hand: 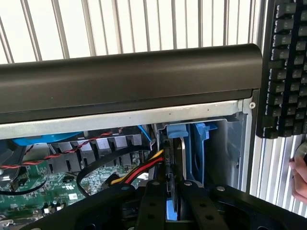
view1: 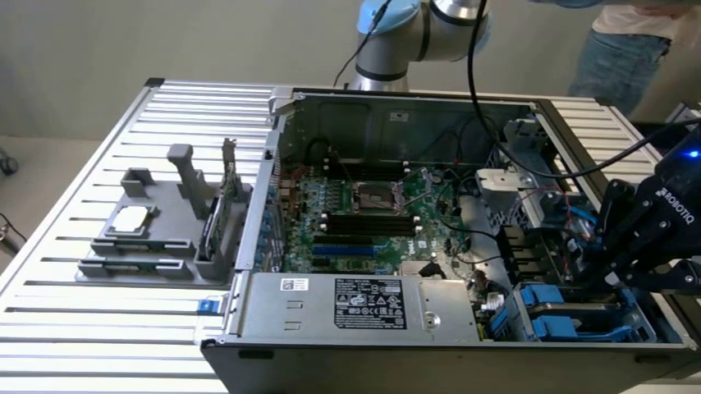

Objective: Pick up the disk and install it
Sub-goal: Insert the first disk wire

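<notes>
**Metal, plastic and matt black**

The table [view1: 66, 328] is showing as ribbed, pale brushed metal. The computer case [view1: 438, 361] is looking like dull grey sheet metal, with a matt black plastic front edge [hand: 129, 76]. The power supply box [view1: 362, 308] is wearing a glossy paper label. The disk [hand: 173, 165] is sitting edge-on in smooth blue plastic. The gripper [hand: 173, 201] is appearing in matt black, and the keyboard [hand: 283, 67] in matt black plastic keys.
</notes>
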Action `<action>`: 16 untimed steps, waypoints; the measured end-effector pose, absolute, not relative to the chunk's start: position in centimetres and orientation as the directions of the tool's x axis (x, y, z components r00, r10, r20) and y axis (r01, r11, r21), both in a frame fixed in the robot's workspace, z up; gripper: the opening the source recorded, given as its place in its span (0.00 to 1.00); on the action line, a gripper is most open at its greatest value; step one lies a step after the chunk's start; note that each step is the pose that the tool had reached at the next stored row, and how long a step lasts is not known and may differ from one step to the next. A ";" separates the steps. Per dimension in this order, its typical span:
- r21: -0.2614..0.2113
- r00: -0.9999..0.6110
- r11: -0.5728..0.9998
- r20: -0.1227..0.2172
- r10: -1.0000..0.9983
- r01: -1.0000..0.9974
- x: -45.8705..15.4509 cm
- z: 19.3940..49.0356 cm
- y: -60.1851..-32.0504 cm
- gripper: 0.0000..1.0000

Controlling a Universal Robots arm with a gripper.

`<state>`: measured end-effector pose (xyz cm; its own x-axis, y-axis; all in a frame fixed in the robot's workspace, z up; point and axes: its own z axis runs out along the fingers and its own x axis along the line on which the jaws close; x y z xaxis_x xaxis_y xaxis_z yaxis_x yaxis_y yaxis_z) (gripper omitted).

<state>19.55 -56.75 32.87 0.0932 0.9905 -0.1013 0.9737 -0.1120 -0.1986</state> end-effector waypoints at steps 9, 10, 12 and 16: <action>-0.197 0.093 -0.112 -0.101 0.991 0.974 19.5 32.7 -56.8 0.16; -0.193 0.093 -0.111 -0.099 0.991 0.975 19.6 32.6 -56.8 0.18; -0.193 0.093 -0.111 -0.100 0.991 0.975 19.6 32.8 -56.8 0.30; -0.193 0.094 -0.112 -0.101 0.991 0.975 19.5 33.8 -56.8 0.36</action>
